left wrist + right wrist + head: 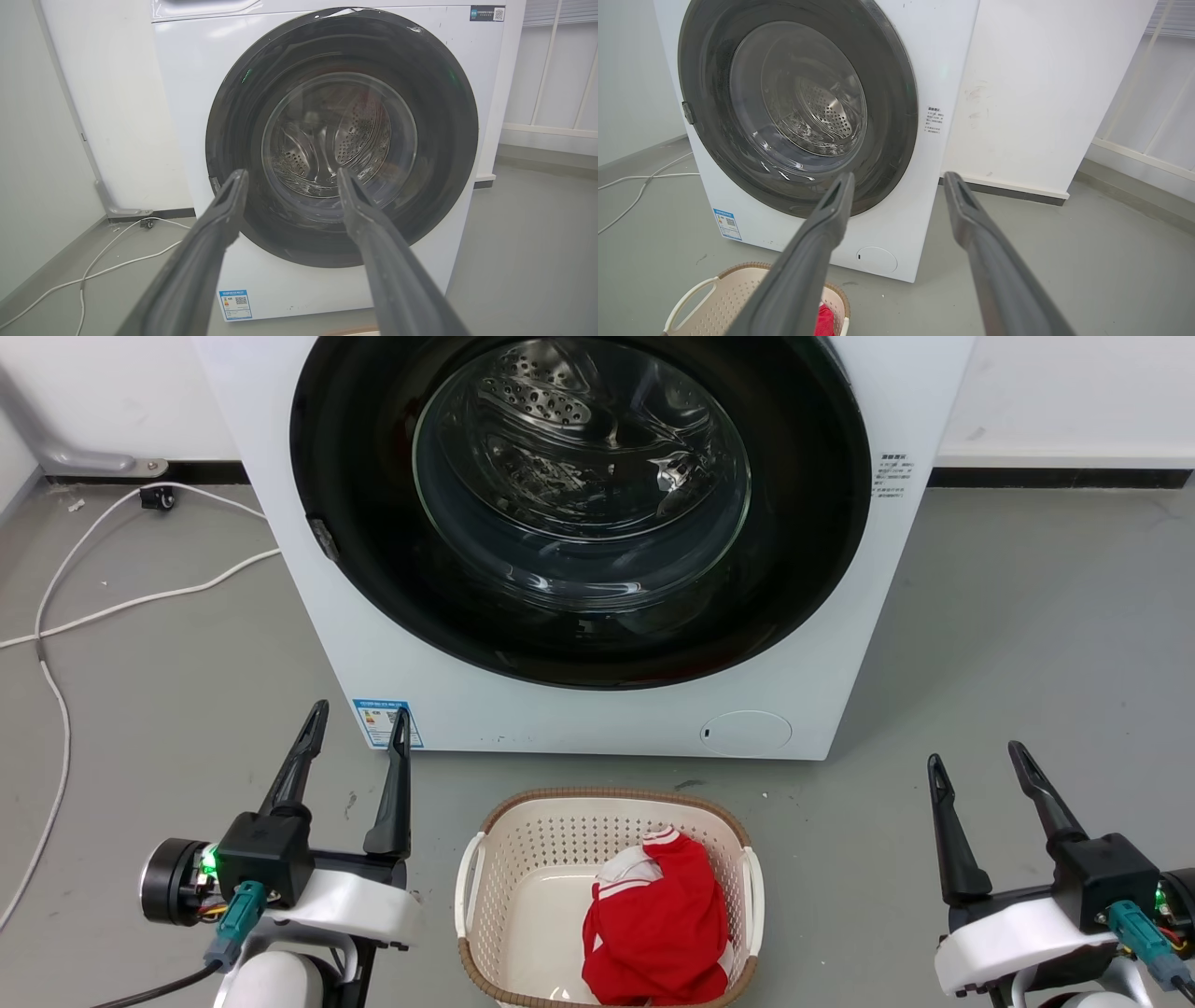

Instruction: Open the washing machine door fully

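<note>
The washing machine door is a big round glossy black ring with a bulging glass window, lying flat against the white machine front, shut. A small latch tab sits on its left rim. The same door faces the left wrist view, and in the right wrist view the door sits upper left. My left gripper hovers open at the lower left, short of the machine; from the wrist, the left gripper holds nothing. My right gripper is open at the lower right, also empty.
A cream laundry basket with a brown rim holds a red and white garment on the grey floor before the machine. White cables trail over the floor at the left. A white wall panel stands right of the machine.
</note>
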Controlling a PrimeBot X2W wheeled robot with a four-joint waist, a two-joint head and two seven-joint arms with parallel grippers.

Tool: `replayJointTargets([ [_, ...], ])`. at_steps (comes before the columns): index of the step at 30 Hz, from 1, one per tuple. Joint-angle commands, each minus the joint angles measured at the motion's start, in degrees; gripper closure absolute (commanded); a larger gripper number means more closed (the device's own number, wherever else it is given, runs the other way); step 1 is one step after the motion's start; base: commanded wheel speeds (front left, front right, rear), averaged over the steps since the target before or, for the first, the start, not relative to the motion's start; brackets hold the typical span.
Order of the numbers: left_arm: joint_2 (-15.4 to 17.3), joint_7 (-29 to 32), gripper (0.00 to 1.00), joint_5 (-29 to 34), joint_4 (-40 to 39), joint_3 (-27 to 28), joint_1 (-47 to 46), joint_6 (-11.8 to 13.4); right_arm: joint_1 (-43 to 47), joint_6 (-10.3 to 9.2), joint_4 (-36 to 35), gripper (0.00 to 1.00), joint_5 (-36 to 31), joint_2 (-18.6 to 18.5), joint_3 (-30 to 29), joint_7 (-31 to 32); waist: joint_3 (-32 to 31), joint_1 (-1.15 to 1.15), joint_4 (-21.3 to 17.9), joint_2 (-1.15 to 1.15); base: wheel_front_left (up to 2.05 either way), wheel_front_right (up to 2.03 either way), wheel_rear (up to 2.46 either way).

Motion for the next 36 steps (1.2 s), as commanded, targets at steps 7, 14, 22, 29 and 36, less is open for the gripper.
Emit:
replayJointTargets([
  [7, -0.5, -0.6, 0.0, 1.5, -0.2, 0.6, -0.5, -0.9, 0.6, -0.02, 0.2, 0.0, -1.2, 0.2, 0.0, -0.6, 0.1, 0.0, 0.0, 0.0, 0.0, 0.0, 0.0],
  [14, -1.2, -0.6, 0.0, 1.1, 0.4, 1.2, -0.5, -1.6, 0.3, -0.02, 0.6, 0.0, -0.7, 0.2, 0.0, -0.7, 0.3, 0.0, 0.0, 0.0, 0.0, 0.0, 0.0],
  [22, -1.6, -0.6, 0.0, 1.4, 0.6, 1.8, -0.3, -2.0, 0.3, -0.02, 0.9, 0.95, 0.7, 0.2, -0.5, -0.8, 0.2, 0.0, -0.1, 0.0, 0.0, 0.0, 0.0],
  [29, -1.8, -0.6, 0.0, 1.6, 0.5, 2.3, 0.1, -2.3, 0.3, -0.03, 2.0, 1.0, 5.0, 0.1, -1.6, -0.5, 0.3, 0.0, -0.3, 0.0, 0.0, 0.0, 0.0],
  [36, -2.1, -0.6, 0.0, 1.7, 0.7, 2.7, 0.0, -2.6, -1.4, -0.02, 5.0, 1.0, 22.1, 0.1, -3.3, -1.3, 0.4, 0.0, -0.3, 0.0, 0.0, 0.0, 0.0],
])
